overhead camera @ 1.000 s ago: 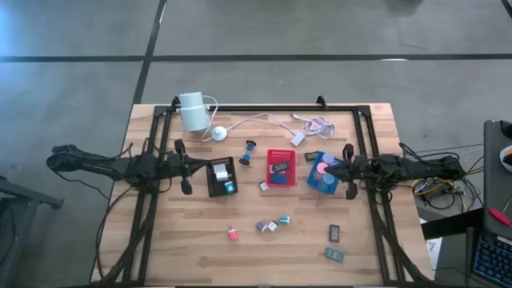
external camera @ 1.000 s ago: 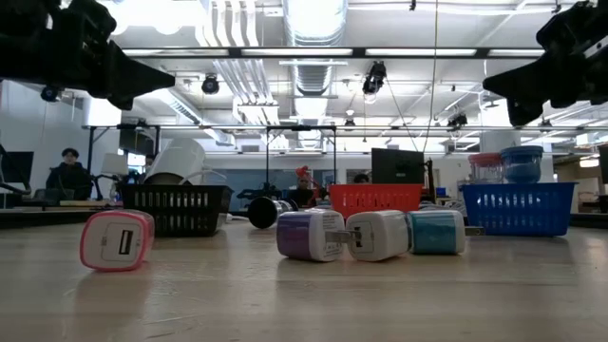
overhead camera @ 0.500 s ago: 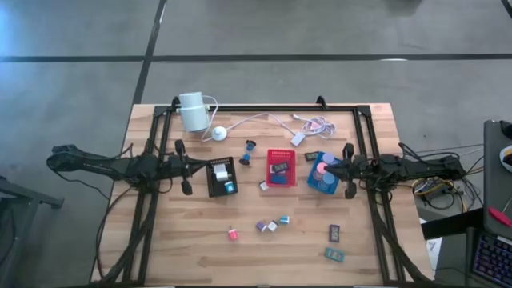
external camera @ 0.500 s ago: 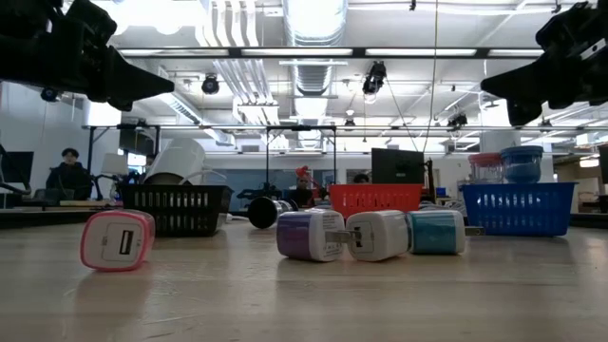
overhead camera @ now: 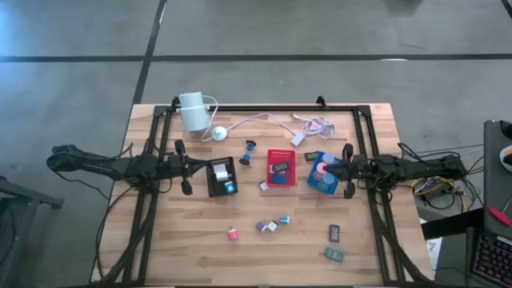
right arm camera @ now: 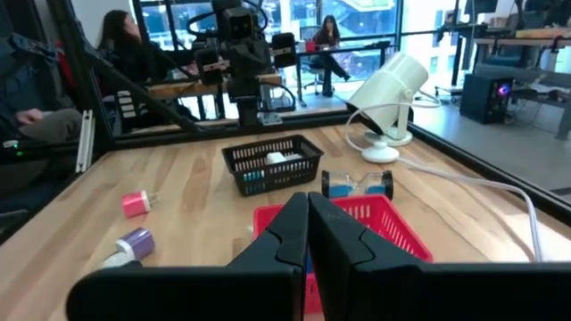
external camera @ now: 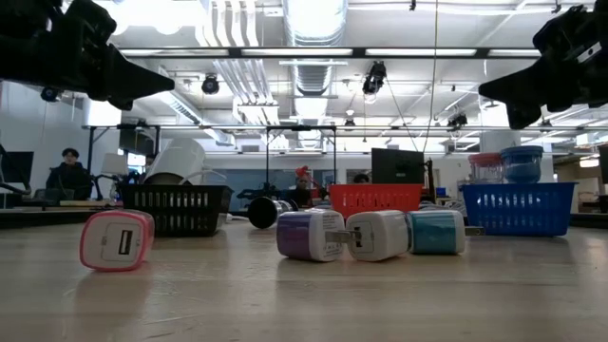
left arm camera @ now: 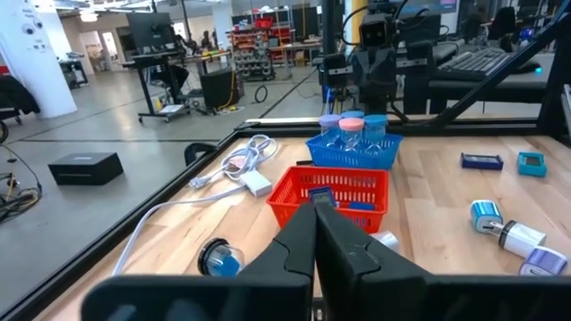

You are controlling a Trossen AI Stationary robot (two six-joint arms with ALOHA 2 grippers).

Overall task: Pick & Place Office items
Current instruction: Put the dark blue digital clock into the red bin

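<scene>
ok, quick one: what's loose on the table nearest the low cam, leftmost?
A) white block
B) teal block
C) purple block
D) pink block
D: the pink block lies alone at the left, apart from the purple block, white block and teal block, which sit in a row.

three trays [overhead camera: 281, 167] crowd mid-table; bare wood [overhead camera: 184, 232] lies near the front.

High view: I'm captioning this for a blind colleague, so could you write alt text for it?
Seen from above, a wooden table holds black, red and blue trays in a row, with the left gripper and right gripper shut and empty at either end. Small office items lie loose in front; a white cylinder device stands behind.
</scene>
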